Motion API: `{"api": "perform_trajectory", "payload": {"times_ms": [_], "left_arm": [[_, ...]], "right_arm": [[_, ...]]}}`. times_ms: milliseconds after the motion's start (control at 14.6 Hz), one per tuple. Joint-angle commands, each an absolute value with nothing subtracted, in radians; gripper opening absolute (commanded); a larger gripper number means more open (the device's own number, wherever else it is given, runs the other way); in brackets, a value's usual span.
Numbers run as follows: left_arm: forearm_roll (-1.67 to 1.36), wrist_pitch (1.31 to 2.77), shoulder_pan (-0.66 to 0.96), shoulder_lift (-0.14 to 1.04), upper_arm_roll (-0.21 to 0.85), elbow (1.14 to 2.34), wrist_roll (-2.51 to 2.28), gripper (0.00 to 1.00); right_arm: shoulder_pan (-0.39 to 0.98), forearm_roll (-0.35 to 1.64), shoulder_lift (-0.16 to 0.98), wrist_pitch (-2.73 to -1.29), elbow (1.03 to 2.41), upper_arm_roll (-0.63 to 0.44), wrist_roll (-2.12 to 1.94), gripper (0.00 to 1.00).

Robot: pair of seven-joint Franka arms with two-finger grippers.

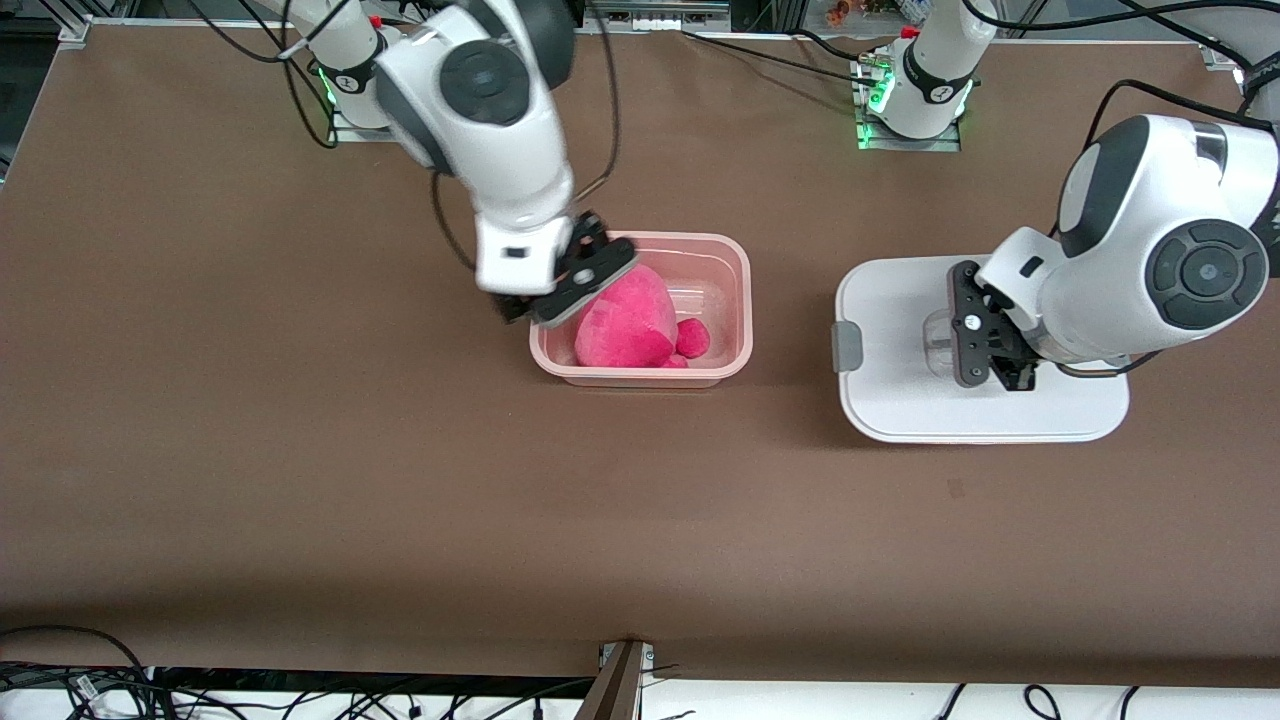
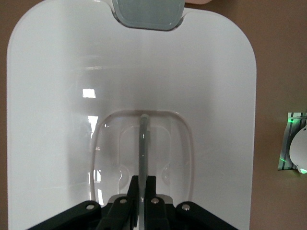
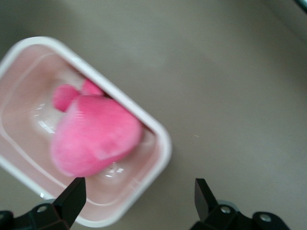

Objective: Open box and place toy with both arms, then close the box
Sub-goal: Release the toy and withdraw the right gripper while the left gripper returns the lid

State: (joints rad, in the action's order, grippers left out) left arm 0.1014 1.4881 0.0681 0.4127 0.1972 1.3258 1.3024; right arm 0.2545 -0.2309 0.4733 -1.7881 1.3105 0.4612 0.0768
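The pinkish tub (image 1: pixel 738 300) stands open in the middle of the table, with the hot-pink toy (image 1: pixel 625 322) inside it. My right gripper (image 1: pixel 572 288) is open and empty, high above the tub's corner toward the right arm's end. The right wrist view shows the toy (image 3: pixel 93 134) in the tub (image 3: pixel 160 139), with my open right gripper (image 3: pixel 139 191) over the rim. The white lid (image 1: pixel 900 400) is held level in the air toward the left arm's end. My left gripper (image 1: pixel 988 348) is shut on the lid's clear handle (image 2: pixel 143 139), also seen in the left wrist view (image 2: pixel 143 178).
A grey clip (image 1: pixel 846 346) sits on the lid's edge that faces the tub; it also shows in the left wrist view (image 2: pixel 148 14). Bare brown table (image 1: pixel 400 480) spreads nearer the front camera. The arm bases stand along the table's edge farthest from the front camera.
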Motion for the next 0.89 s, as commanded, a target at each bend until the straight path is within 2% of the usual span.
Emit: {"api": "perform_trajectory", "payload": {"times_ms": [0, 206, 480, 824], "left_arm": [[0.072, 1.512, 0.124, 0.442, 0.248, 1.324, 1.257, 0.0], [0.043, 1.572, 0.239, 0.474, 0.25, 1.324, 1.197, 0.0], [0.035, 1.713, 0.349, 0.543, 0.252, 1.324, 1.091, 0.0], [-0.071, 1.856, 0.486, 0.589, 0.25, 1.325, 0.941, 0.0]], "right_arm": [[0.149, -0.23, 0.465, -1.747, 1.304, 0.462, 0.094, 1.0], [0.051, -0.229, 0.463, -1.683, 1.302, 0.442, 0.097, 1.0], [-0.083, -0.158, 0.446, -1.678, 1.302, 0.442, 0.091, 1.0], [-0.129, -0.138, 0.413, -1.615, 1.28, 0.402, 0.091, 1.0]]}}
